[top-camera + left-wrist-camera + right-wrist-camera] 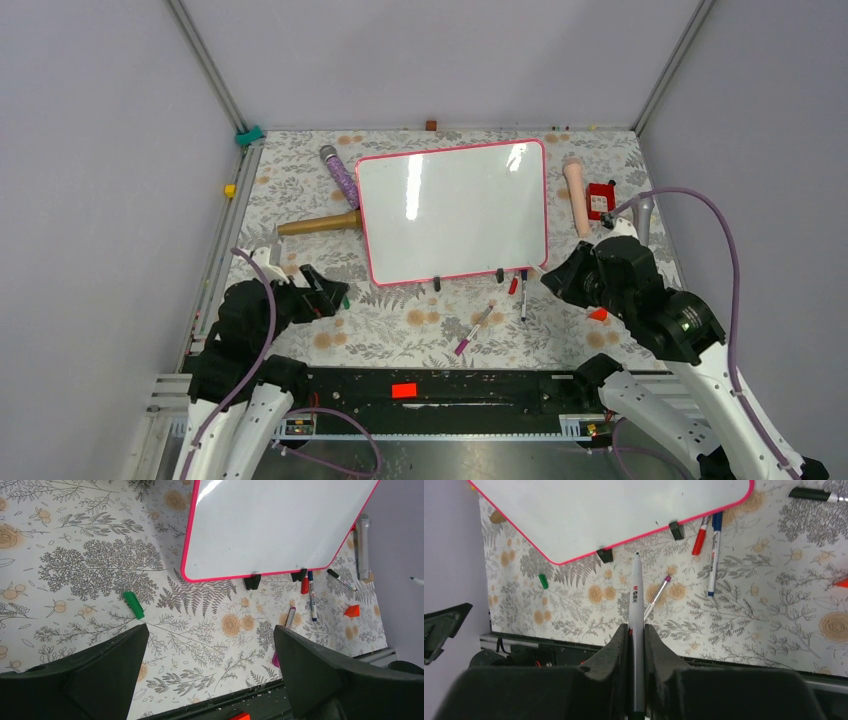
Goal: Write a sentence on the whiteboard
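The whiteboard [450, 210] lies flat in the middle of the table, white with a pink-red frame; I see no writing on it. It also shows in the left wrist view [280, 525] and the right wrist view [614, 505]. My right gripper [636, 627] is shut on a white marker [636, 590], uncapped, its dark tip pointing toward the board's near edge and held above the table. In the top view the right gripper [555, 280] hovers off the board's near right corner. My left gripper [210, 630] is open and empty, near the board's near left corner [330, 292].
A green cap [133, 604] lies by the left gripper. Red [513, 285], blue [523, 295] and magenta [473, 330] markers and the board's two black feet [437, 284] lie along the board's near edge. A purple microphone [340, 178], wooden stick [318, 225], pink cylinder [576, 195] and red box [600, 200] flank the board.
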Robot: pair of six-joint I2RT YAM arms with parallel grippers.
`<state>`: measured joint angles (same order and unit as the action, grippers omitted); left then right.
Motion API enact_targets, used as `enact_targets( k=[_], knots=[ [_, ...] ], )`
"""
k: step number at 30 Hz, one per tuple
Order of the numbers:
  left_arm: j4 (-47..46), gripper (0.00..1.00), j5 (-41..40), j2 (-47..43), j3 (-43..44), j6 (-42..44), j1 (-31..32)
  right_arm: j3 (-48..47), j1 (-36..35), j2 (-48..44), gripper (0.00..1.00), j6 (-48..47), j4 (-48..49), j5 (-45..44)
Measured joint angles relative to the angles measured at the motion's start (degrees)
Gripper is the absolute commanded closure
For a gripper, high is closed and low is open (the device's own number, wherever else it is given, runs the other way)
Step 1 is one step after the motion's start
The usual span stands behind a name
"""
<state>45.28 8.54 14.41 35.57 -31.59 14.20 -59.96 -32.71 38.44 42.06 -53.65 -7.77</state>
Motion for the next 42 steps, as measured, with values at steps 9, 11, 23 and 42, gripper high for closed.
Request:
enact_targets(
  k=[9, 11, 23, 42],
  knots=[
    [-0.61, 0.01, -1.46, -1.92, -0.9, -0.98, 0.0, 2.62, -0.04, -0.07, 1.0, -0.5, -5.97, 4.24],
    [-0.52, 0.01, -3.28, -5.68, -1.11, -1.55, 0.0, 3.3, -0.63, 0.24, 1.0, -0.55, -6.97, 4.94],
    [-0.85, 0.01, -5.09, -3.37, -1.33, -2.34, 0.0, 9.9, -2.49, 0.26, 1.0, 2.49, -4.33, 9.4],
    [-1.62, 0.01, -5.09, -2.21, -2.21, -2.32, -0.02, 0.42, -2.51, 4.55, 1.0, -3.1, 0.37, 7.67]
  ],
)
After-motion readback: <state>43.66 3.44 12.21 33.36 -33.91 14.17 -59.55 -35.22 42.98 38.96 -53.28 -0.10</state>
